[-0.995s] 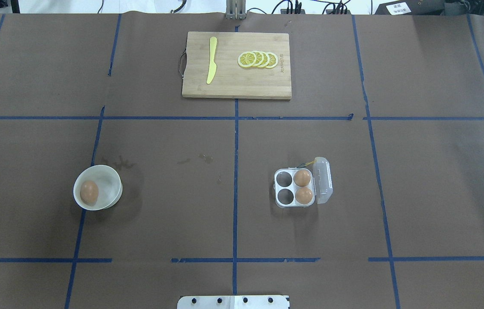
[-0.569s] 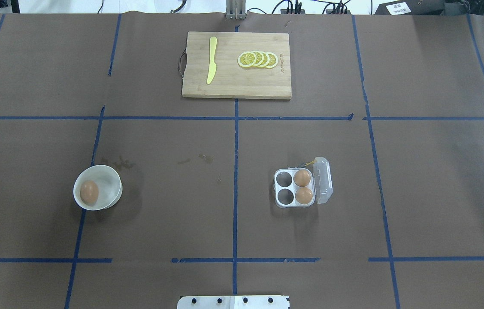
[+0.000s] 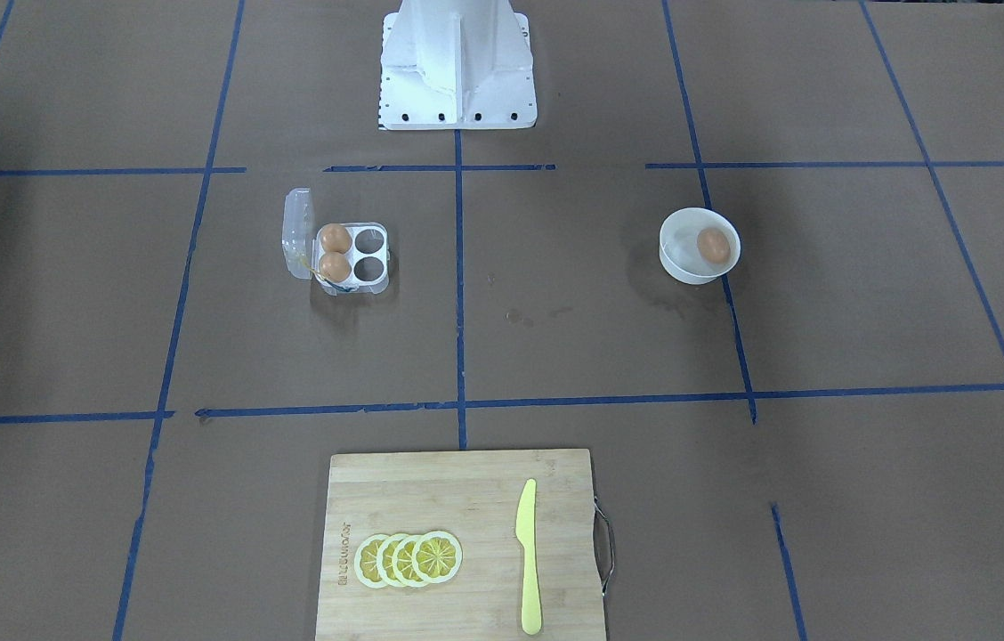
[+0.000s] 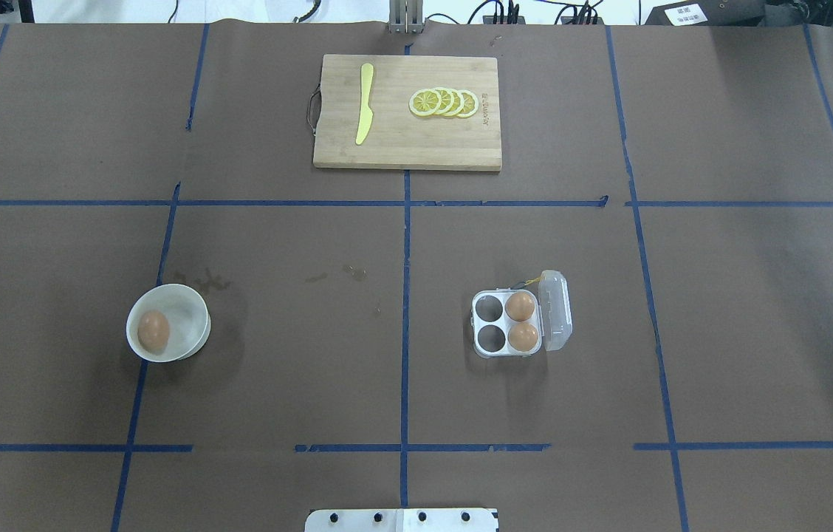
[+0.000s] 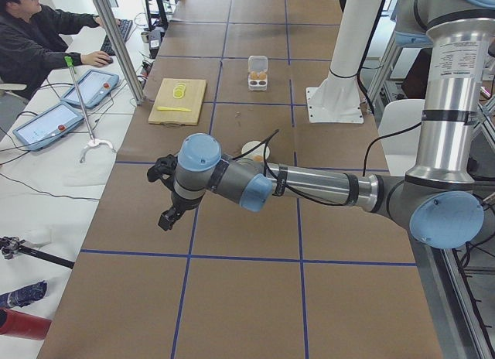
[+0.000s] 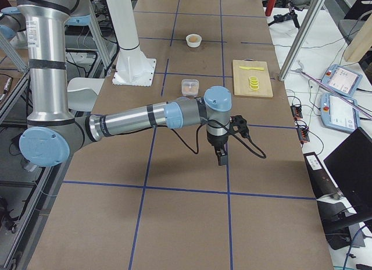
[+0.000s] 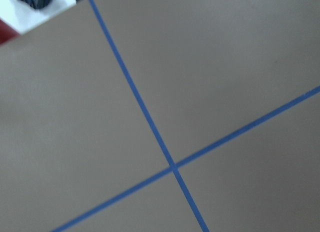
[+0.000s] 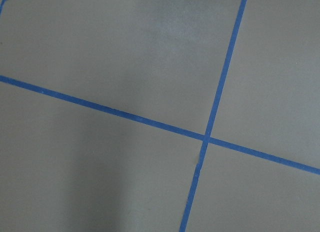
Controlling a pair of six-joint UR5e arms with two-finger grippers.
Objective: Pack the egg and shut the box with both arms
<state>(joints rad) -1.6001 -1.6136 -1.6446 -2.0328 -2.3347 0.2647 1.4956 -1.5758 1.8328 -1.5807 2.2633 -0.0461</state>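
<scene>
Unmoved box (image 4: 491, 337) on brown taped table (image 4: 276, 369)

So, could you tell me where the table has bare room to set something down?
The wide stretch between the bowl and the box is bare, as is the band between them and the cutting board. The board is crowded: knife and lemon slices.

Three smooth tan-brown eggs (image 4: 153, 330) sit on the counter (image 4: 313, 384) all told. There is one round white bowl (image 4: 184, 314), one clear plastic four-cup box (image 4: 557, 310), one bamboo cutting board (image 4: 402, 151), one yellow plastic knife (image 4: 365, 103), four yellow lemon slices (image 4: 444, 102) and two grey tubular arms (image 5: 309, 189).
</scene>
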